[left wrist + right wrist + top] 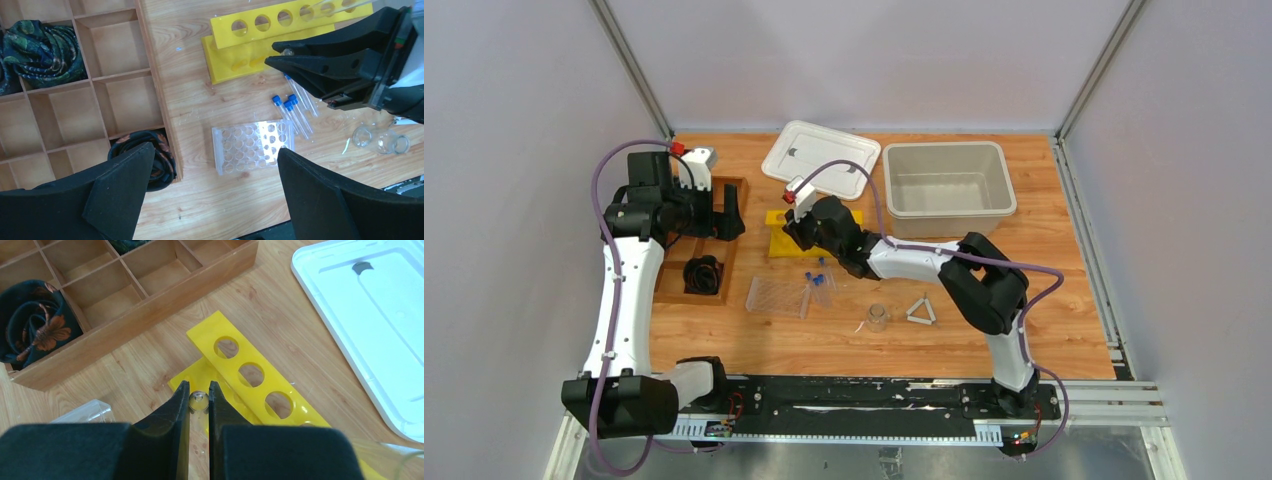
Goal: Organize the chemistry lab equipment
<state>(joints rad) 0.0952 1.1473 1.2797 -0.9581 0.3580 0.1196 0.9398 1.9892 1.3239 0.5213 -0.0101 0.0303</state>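
As top cam has it, L gripper (727,218) hangs over compartmented wooden tray (730,262), R gripper (796,232) over yellow holed plastic rack (781,243); clear plastic rack (779,296), small clear blue-capped tubes (816,280), small clear glass beaker (878,318), small white triangle (921,311) lie on wooden table (1044,330) betw. arms. L wrist: fingers (120,185) spread wide, empty. R wrist: fingers (175,415) pinch a clear tube (198,401) by its rounded end, above yellow rack's end.

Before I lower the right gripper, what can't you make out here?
- Right wrist: the tube in the right gripper shows only its round end; the fingers hide the rest.
- Top: the right arm covers much of the yellow rack, so only one hole shows.
- Top: the loose blue-capped tubes are too small to count.
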